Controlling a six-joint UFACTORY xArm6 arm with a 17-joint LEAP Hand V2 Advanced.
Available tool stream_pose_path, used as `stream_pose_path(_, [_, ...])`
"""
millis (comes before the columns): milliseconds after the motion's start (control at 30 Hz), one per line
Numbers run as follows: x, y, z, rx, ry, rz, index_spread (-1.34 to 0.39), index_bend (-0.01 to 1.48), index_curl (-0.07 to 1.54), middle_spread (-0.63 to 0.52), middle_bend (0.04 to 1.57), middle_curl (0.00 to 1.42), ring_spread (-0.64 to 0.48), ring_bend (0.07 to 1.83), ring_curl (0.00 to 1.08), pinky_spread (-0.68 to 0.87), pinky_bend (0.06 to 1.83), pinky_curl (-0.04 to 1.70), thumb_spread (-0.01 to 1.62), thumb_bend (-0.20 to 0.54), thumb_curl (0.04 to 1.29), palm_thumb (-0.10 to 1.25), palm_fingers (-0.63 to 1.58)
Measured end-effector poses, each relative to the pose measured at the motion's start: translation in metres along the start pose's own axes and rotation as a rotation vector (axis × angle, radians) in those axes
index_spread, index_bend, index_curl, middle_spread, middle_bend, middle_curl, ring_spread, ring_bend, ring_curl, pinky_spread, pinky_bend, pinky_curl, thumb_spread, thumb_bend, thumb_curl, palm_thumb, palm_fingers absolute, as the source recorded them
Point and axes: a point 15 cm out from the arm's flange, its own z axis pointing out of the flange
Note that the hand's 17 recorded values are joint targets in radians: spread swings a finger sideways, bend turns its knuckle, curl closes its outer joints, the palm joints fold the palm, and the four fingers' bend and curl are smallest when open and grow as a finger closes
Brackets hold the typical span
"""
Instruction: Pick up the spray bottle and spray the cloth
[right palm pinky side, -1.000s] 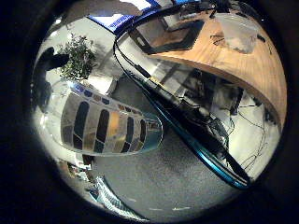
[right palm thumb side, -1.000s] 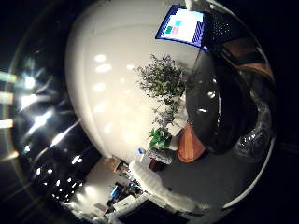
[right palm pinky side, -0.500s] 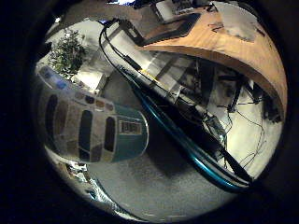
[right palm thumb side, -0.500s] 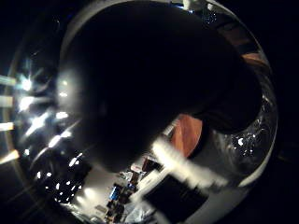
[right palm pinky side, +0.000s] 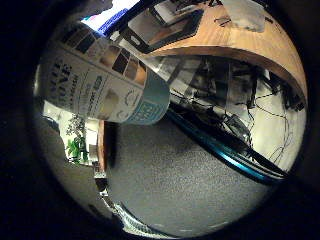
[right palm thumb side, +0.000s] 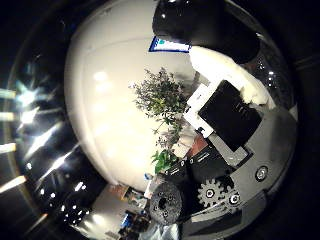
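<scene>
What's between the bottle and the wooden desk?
Nothing solid: the bottle sits close to the palm, the desk far behind it. Little finger side view shows only open air between.

We find print in only one place we can be sure of: the wrap-around label (right palm pinky side: 100, 82) on the pale cylindrical bottle (right palm pinky side: 125, 95). It bears large dark capital letters, smaller lines beneath and rows of dark and tan blocks, all too curved to read reliably. The blue-and-white screen (right palm thumb side: 169, 45) by the white wall shows no legible words.
</scene>
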Motion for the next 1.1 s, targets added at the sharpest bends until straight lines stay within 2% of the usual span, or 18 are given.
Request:
stream_pose_path(500, [-0.01, -0.009, -0.018, 0.014, -0.012, 0.004, -0.61, 0.25, 0.58, -0.44, 0.57, 0.55, -0.49, 0.98, 0.33, -0.29, 0.91, -0.01, 0.99, -0.013, 0.39, 1.17, 1.08])
stream_pose_path(900, [-0.085, -0.043, -0.066, 0.046, -0.028, -0.106, -0.62, 0.23, 0.62, -0.42, 0.58, 0.56, -0.48, 0.99, 0.33, -0.27, 0.89, -0.01, 0.99, -0.011, 0.4, 1.19, 1.08])
stream_pose_path(1100, [-0.113, -0.035, -0.091, 0.03, -0.008, -0.13, -0.62, 0.22, 0.64, -0.42, 0.58, 0.57, -0.48, 0.99, 0.33, -0.27, 0.89, -0.01, 0.99, -0.012, 0.4, 1.19, 1.08])
